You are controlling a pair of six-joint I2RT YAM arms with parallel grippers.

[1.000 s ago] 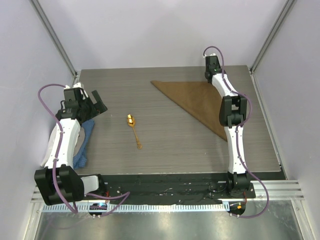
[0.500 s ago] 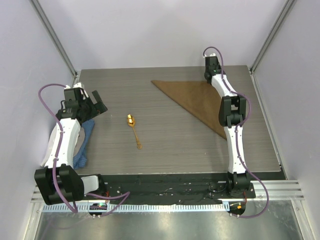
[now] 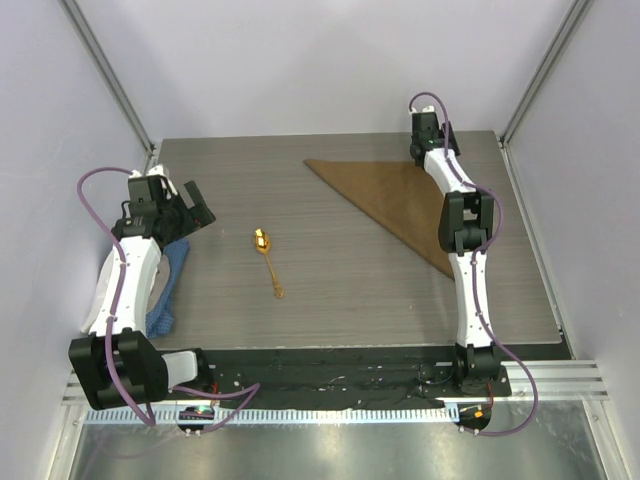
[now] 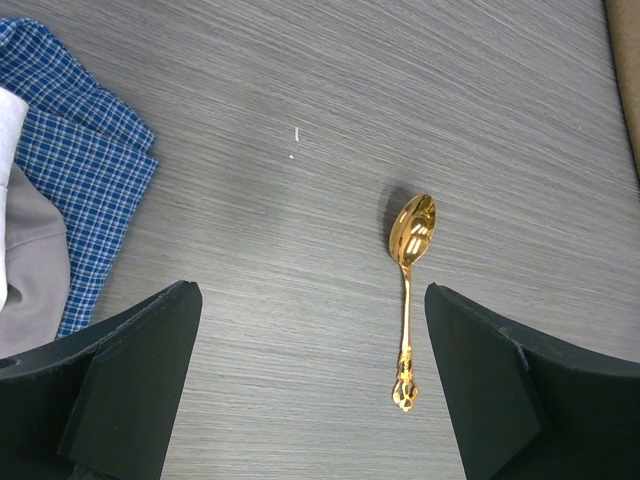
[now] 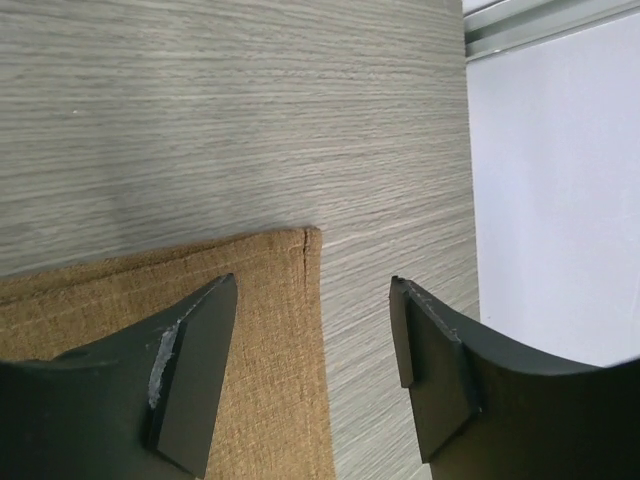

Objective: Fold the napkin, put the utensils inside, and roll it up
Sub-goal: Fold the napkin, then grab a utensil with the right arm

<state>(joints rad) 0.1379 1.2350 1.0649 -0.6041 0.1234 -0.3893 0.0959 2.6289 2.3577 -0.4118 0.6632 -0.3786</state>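
Note:
The tan-brown napkin (image 3: 390, 195) lies flat on the back right of the table, folded into a triangle. Its far corner (image 5: 300, 245) shows in the right wrist view, resting on the wood. My right gripper (image 3: 428, 135) hovers over that corner, jaws open, with the cloth edge lying loose between them. The gold spoon (image 3: 266, 255) lies on the bare table left of centre, bowl toward the back. In the left wrist view the spoon (image 4: 408, 290) sits ahead between the fingers. My left gripper (image 3: 190, 205) is wide open, well left of the spoon, holding nothing.
A blue checked cloth (image 3: 170, 285) with a white cloth (image 4: 25, 250) on it lies at the table's left edge under the left arm. The metal frame rail (image 5: 540, 20) and the white wall stand just beyond the napkin's corner.
My right gripper has opened and let go of the napkin's far corner, which now lies flat. The left arm and the spoon have not moved.

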